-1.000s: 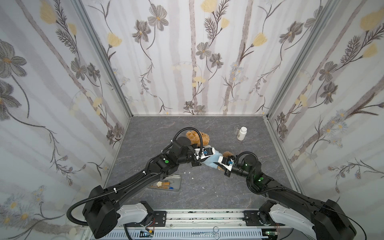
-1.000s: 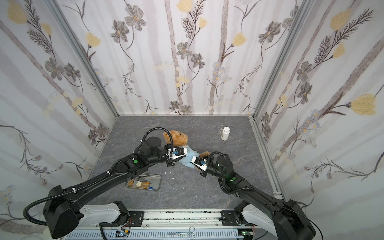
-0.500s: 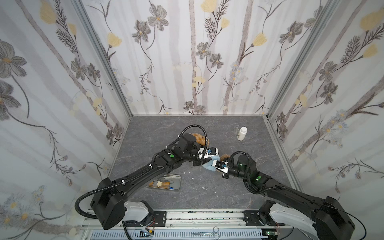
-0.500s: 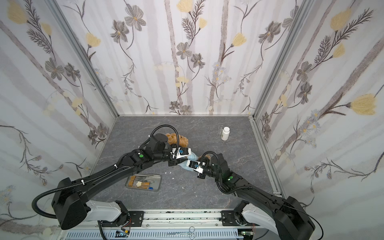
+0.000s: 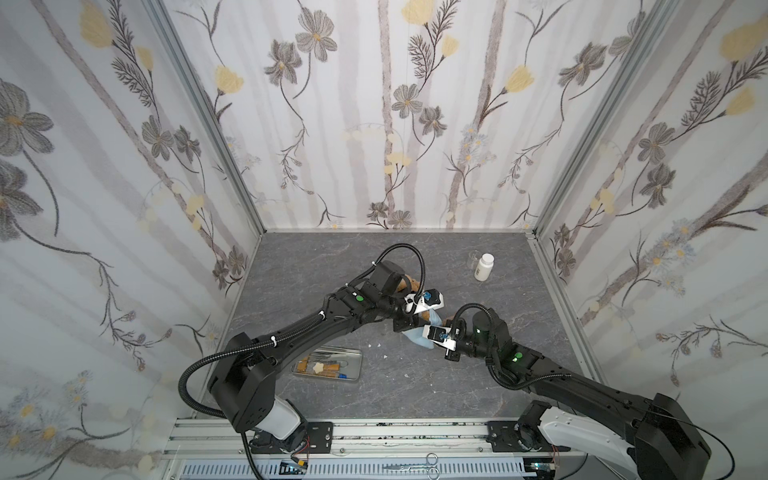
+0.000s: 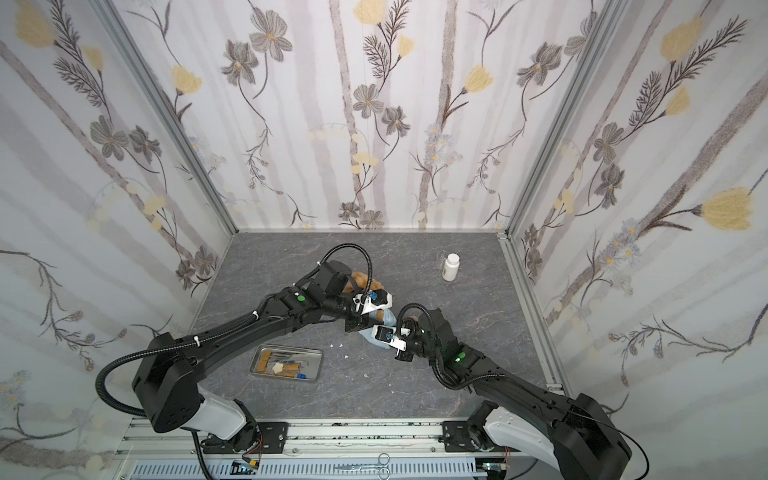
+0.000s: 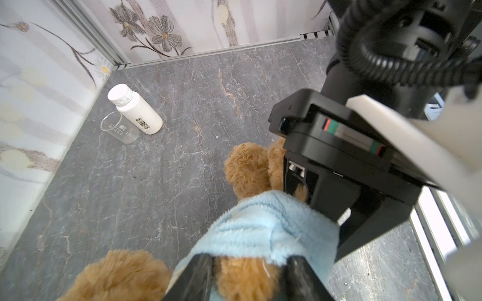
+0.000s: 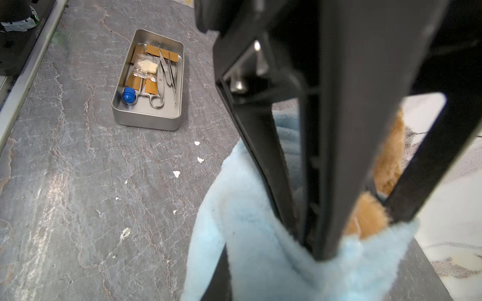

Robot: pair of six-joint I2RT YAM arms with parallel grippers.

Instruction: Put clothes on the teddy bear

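Your right end effector (image 8: 313, 242) is pinching the shirt (image 8: 247, 234), but the left end effector (image 7: 247, 276) is sitting spread around the bear (image 7: 247, 169), risking dragging it.

Top views: high over near edge, looking down and far-ward; both share whole table (image 5: 332, 266). Left wrist: close on shirt (image 7: 260, 226), facing far-right. Right wrist: same shirt, facing near-left.

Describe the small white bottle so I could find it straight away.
Start at the grey marbled table and go toward its far right corner. The white bottle stands upright there, with a ribbed screw cap and a barcode label; unlike the clear beaker beside it, it is opaque and closed.
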